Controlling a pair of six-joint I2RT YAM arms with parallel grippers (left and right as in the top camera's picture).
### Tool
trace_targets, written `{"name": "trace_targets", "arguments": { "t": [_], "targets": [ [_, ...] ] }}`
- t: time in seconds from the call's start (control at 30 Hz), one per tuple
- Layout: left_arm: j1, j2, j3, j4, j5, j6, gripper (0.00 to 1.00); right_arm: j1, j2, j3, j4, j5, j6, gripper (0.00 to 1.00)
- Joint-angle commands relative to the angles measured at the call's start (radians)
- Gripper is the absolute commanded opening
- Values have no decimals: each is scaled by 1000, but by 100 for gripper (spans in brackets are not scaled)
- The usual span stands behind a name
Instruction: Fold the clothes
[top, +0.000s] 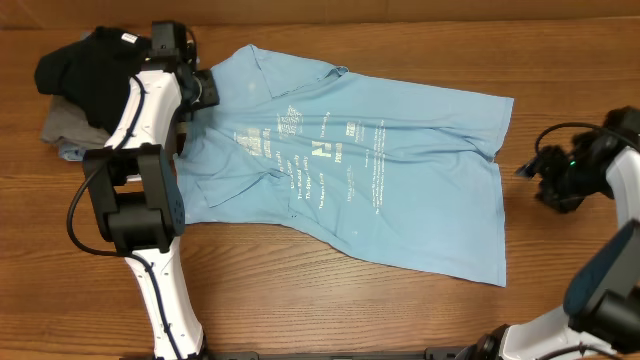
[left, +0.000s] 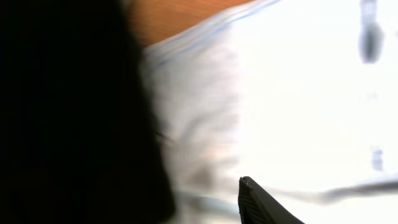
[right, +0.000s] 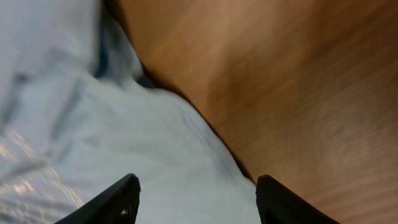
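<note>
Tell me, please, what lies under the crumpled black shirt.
A folded grey garment pokes out beneath the black shirt; the rest of it, and anything else below, is covered.

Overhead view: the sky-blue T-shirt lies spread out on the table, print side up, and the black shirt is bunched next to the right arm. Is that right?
Not quite. The overhead view shows the black shirt bunched next to the left arm, not the right one. The rest holds: the sky-blue T-shirt lies spread out on the table, print side up.
</note>
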Motion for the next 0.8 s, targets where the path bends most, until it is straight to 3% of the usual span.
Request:
{"name": "trace_targets", "arguments": {
  "t": [0.0, 0.17, 0.37, 0.7, 0.73, 0.77],
  "targets": [
    [-10, -89, 66, -19, 66, 29, 46, 40, 37, 2, -92, 11, -9, 65],
    [-10, -198, 109, -87, 67, 50, 48, 94, 41, -5, -235, 135, 67, 68],
    [-14, -377, 111, -200, 64, 121, 50, 96, 41, -102, -240, 215, 137, 71],
    [-11, -583, 111, -475, -5, 149, 63, 95, 41, -383, -79, 175, 182, 63],
    [-11, -588, 111, -500, -5, 149, 65, 94, 41, -401, -53, 174, 194, 59],
    [-11, -594, 111, -536, -5, 149, 66, 90, 41, -412, -32, 174, 220, 49]
  ]
}}
